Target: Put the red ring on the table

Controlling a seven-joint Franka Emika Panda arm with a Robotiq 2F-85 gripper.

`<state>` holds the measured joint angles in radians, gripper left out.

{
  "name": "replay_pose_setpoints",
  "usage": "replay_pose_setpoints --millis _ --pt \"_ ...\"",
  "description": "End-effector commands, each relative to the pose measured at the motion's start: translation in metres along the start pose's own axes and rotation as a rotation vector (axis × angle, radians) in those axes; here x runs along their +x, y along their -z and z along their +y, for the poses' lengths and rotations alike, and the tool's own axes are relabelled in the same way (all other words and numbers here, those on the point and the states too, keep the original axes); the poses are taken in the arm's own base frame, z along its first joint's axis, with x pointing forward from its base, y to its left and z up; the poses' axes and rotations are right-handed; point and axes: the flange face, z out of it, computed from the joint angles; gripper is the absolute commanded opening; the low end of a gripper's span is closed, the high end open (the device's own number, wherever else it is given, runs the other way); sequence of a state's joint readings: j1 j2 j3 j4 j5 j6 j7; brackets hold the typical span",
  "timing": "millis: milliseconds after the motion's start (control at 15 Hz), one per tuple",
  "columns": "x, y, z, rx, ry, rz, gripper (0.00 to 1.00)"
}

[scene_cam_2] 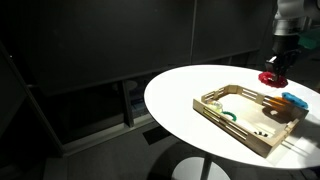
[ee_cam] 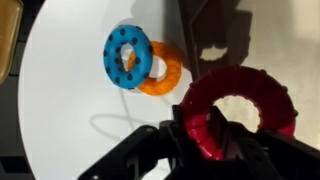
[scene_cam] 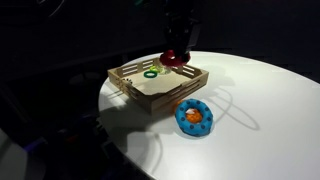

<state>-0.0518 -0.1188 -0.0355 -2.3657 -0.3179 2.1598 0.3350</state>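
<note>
My gripper (ee_cam: 205, 135) is shut on the red ring (ee_cam: 240, 100), pinching its rim. In both exterior views the gripper (scene_cam: 176, 50) (scene_cam_2: 275, 68) holds the red ring (scene_cam: 175, 57) (scene_cam_2: 271, 77) in the air above the far side of the wooden tray (scene_cam: 160, 95) (scene_cam_2: 245, 125). The round white table (scene_cam: 260, 110) (scene_cam_2: 185, 85) lies below. In the wrist view the tray's floor is seen under the ring.
A blue ring (scene_cam: 196, 117) (ee_cam: 126, 56) with an orange ring (ee_cam: 160, 72) under it lies on the table near the tray. A thin green ring (scene_cam: 151, 73) (scene_cam_2: 228, 117) lies inside the tray. The table edge drops into dark surroundings.
</note>
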Motion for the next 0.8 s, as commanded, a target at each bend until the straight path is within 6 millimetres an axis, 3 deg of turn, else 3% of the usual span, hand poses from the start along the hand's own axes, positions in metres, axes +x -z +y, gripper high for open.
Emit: replay_pose_setpoints --millis 0,333,733 --pt "-0.014 0.001 0.041 -0.074 -0.077 -0.012 0.09" --pt "-0.021 -0.017 0.081 -0.167 -0.146 -0.019 0.09" --pt "-0.024 -0.050 0.100 -0.262 -0.211 -0.051 0.09"
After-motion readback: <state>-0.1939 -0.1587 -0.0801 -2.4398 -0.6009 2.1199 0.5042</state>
